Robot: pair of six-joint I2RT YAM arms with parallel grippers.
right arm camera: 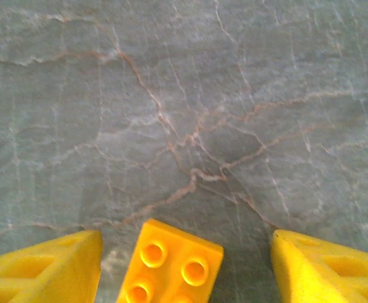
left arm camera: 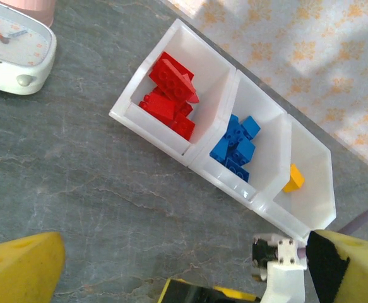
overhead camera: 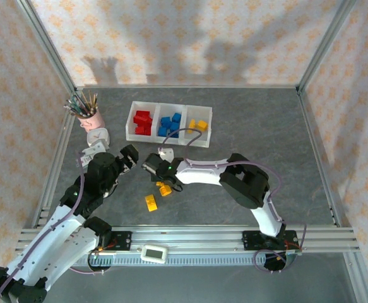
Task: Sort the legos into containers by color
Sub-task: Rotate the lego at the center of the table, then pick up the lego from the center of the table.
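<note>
Right wrist: yellow lego (right arm camera: 171,262) between fingers (right arm camera: 45,268).

Down low over the grey stone-patterned counter (right arm camera: 184,95) here, rust-brown veins branching across it from the upper left towards the middle. At the bottom edge sits a yellow-orange studded plastic brick (right arm camera: 171,265), turned slightly askew, three round studs showing and its near end cut off by the frame. The right end effector (right arm camera: 187,252) straddles it, with the two yellow fingers (right arm camera: 51,268) spread wide, one in each lower corner. A strip of bare counter shows on both sides of the brick, narrower on the left. No contact.
</note>
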